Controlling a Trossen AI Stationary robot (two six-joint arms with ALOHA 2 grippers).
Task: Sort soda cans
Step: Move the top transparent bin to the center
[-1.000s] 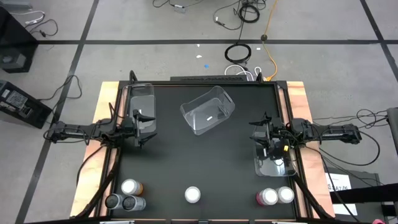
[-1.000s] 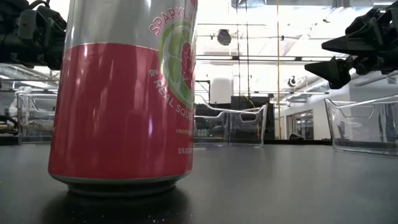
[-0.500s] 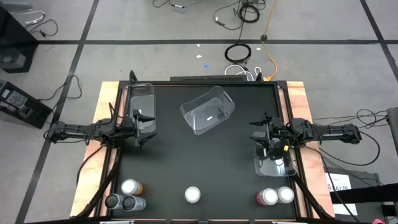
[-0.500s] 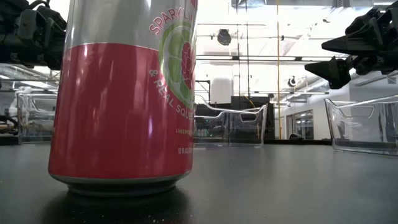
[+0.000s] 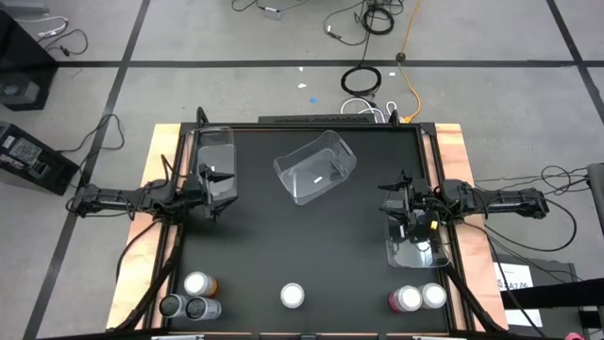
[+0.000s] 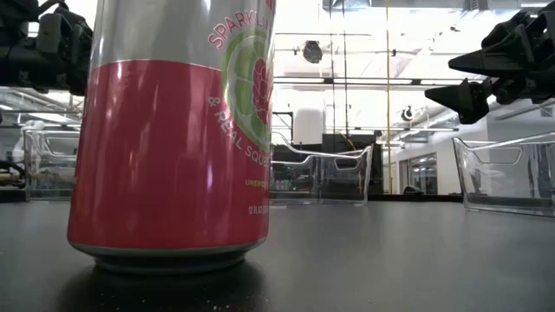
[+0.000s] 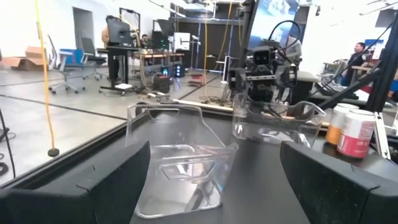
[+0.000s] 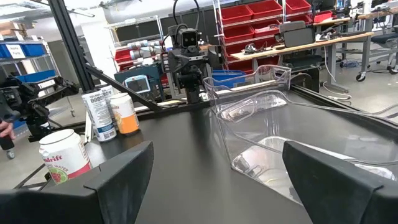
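Six soda cans are seen standing upright along the near edge of the black bench, none yet placed in a bin. At the left corner a group of three is found: an orange-bodied can with two silver-grey cans just beside it. A single red-pink can stands alone at the middle of that edge, and it is this can that fills the low view. At the right corner a second red-pink can and one more can stand touching or nearly so. Three clear bins are laid out farther back: a left bin at the bench's left side, a middle bin set at an angle, and a right bin at the right side. The left pincer is held spread over the near end of the left bin, nothing being gripped; the right pincer is likewise held spread and empty, at the far end of the right bin. Every can lies toward the near edge from both pincers, with its long axis vertical. The trio is judged to be nearer the left arm and the pair nearer the right arm, while the lone middle can lies about equally far from both, so that a reach toward the near edge would be called for from either side.
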